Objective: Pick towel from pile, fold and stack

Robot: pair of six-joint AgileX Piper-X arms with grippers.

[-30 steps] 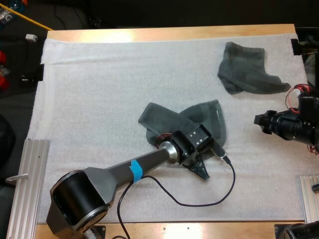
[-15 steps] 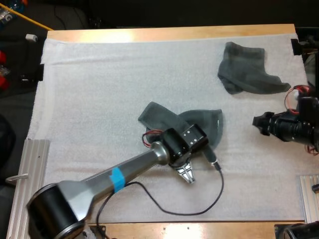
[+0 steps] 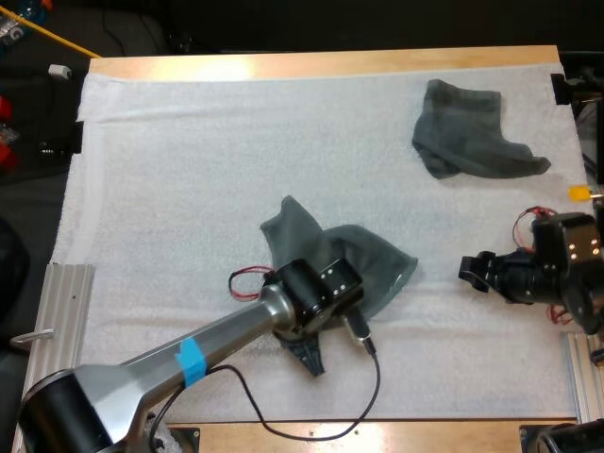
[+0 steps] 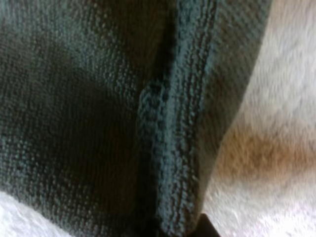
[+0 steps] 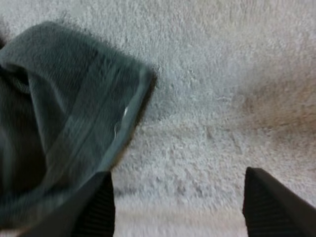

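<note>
Here's where I had things: the centre towel [image 3: 351, 267] lay rumpled in the middle of the white mat [image 3: 189, 170], one peak pointing toward the far side and a corner pointing right. My left arm reached in across the near half of the mat, its wrist sitting right over the near edge of that towel. The left gripper [image 3: 311, 359] pointed down at the mat just in front of the cloth. Did it have a grip on the towel? I could not tell. From the left wrist camera, dark grey-green weave [image 4: 98, 123] sat very close, a thick stitched hem running down through it, with bare mat [image 4: 276, 98] showing beside it.

Over on the right, the right gripper [image 3: 469, 271] sat low above the mat, aimed left at the towel's right-hand corner and a little apart from it. In the right wrist view its two black fingers [image 5: 98, 210] stood wide apart with nothing between them but mat, and the towel's hemmed corner [image 5: 64, 108] lay just beyond the one finger.

The far towel [image 3: 469, 132] lay bunched on the far right part of the mat, well apart from both arms. The wooden table [image 3: 283, 64] showed along the far edge.
</note>
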